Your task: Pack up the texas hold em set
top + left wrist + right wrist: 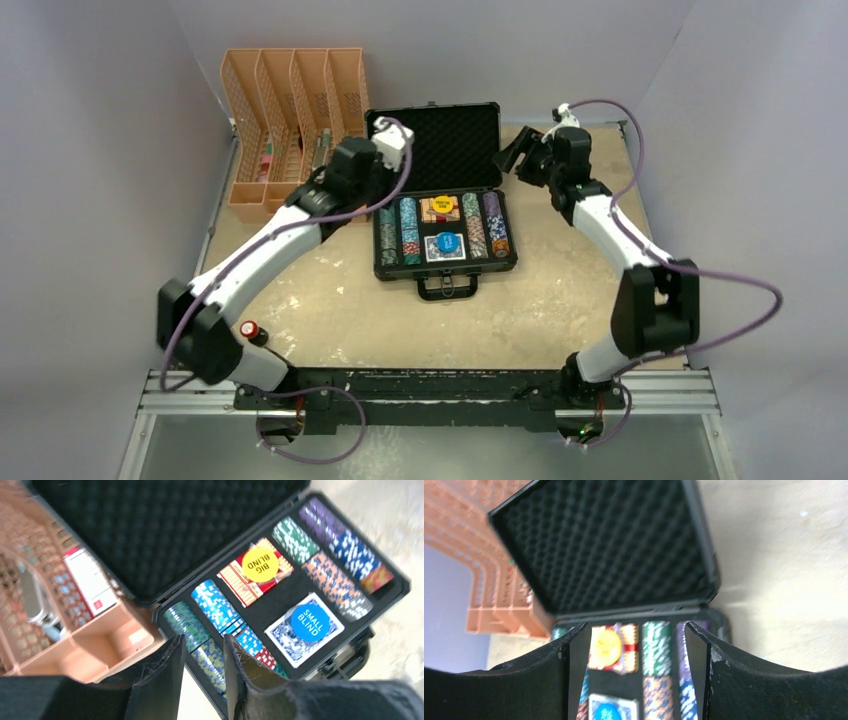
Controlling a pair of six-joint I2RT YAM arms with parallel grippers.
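The black case (507, 262) lies open mid-table, its foam-lined lid (440, 150) standing up at the back and its handle (447, 287) toward me. Rows of multicoloured chips (409, 232) fill it. A yellow button disc (441, 204) lies on the red deck and a blue disc (447, 242) on the blue deck. My left gripper (378, 192) hovers over the case's left edge, jaws slightly apart and empty; the left wrist view shows it (202, 680) above green chips (182, 620). My right gripper (512, 158) is open and empty beside the lid's right edge, and it shows in the right wrist view (636, 670).
An orange slotted file organiser (290, 120) stands right against the case's left rear, close to my left gripper (100, 645). A small red-and-black bottle (250, 330) stands near the left arm's base. Grey walls close in the table on the left, back and right.
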